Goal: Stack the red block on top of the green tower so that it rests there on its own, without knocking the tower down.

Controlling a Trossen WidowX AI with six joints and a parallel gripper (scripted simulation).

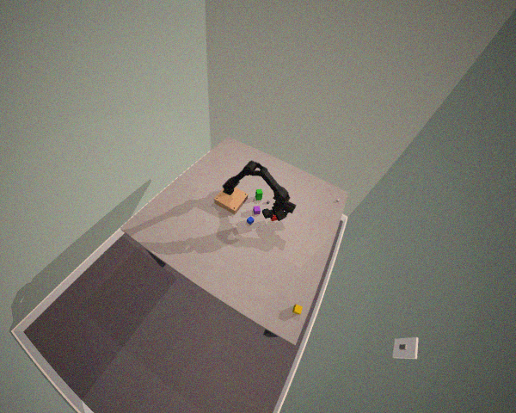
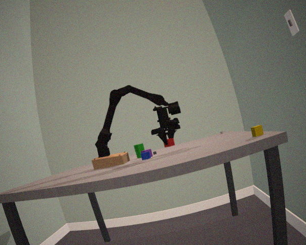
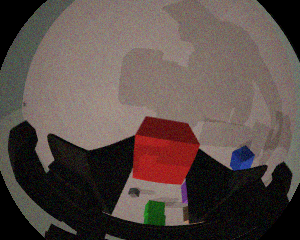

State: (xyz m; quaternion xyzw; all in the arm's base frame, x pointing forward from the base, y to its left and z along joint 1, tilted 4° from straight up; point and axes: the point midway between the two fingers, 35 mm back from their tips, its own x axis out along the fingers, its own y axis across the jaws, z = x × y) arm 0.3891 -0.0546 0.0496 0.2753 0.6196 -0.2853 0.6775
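The red block point(image 1: 273, 218) point(image 2: 170, 143) point(image 3: 165, 159) is between the two black fingers of my gripper point(image 1: 273, 216) point(image 2: 169, 140) point(image 3: 164, 142), which is shut on it. In the exterior view the block is held a little above the table. The wrist view shows a finger at each side of it. The green tower point(image 1: 259, 194) point(image 2: 138, 151) point(image 3: 154, 214) stands upright on the table, nearer the arm's base than the gripper is. Its top is bare. The gripper is well to one side of the tower, not touching it.
A purple block point(image 1: 256, 210) point(image 2: 150, 151) point(image 3: 184, 193) and a blue block point(image 1: 250, 220) point(image 2: 145, 155) point(image 3: 242, 158) lie near the tower. A small grey cube point(image 1: 267, 202) point(image 2: 154, 152) point(image 3: 134, 192) lies between tower and gripper. A wooden base point(image 1: 230, 201) point(image 2: 110, 161) is beside the tower. A yellow block point(image 1: 297, 309) point(image 2: 257, 130) is far off.
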